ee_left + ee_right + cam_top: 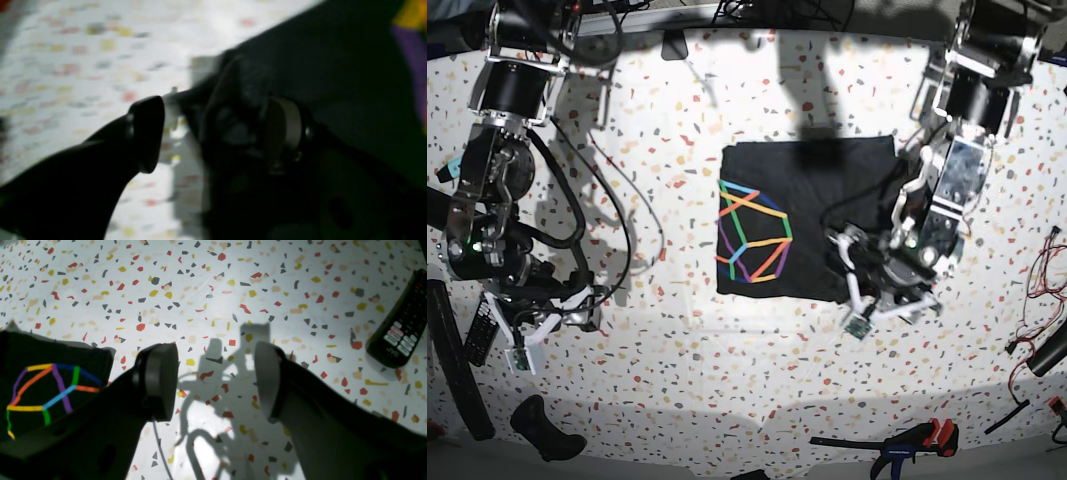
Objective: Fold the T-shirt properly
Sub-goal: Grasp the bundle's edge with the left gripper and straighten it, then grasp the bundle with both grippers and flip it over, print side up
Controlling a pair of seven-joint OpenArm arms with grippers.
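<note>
The T-shirt [827, 200] lies folded into a dark rectangle in the middle of the table, its rainbow line print [752, 232] facing up on the left half. My left gripper [847, 275] is at the shirt's lower right edge. In the blurred left wrist view the left gripper [217, 133] stands open, with a bunched lump of the T-shirt [240, 100] between the jaws next to the right finger [287, 133]. My right gripper [213, 380] hangs open over bare table with nothing between its fingers. The T-shirt [50, 386] is off to its left.
A black remote [397, 326] lies on the speckled table [233, 290] right of the right gripper, also seen as the remote [479, 330]. A clamp [907, 440] and a black object [547, 430] sit near the front edge. Cables [1037, 270] trail at the far right.
</note>
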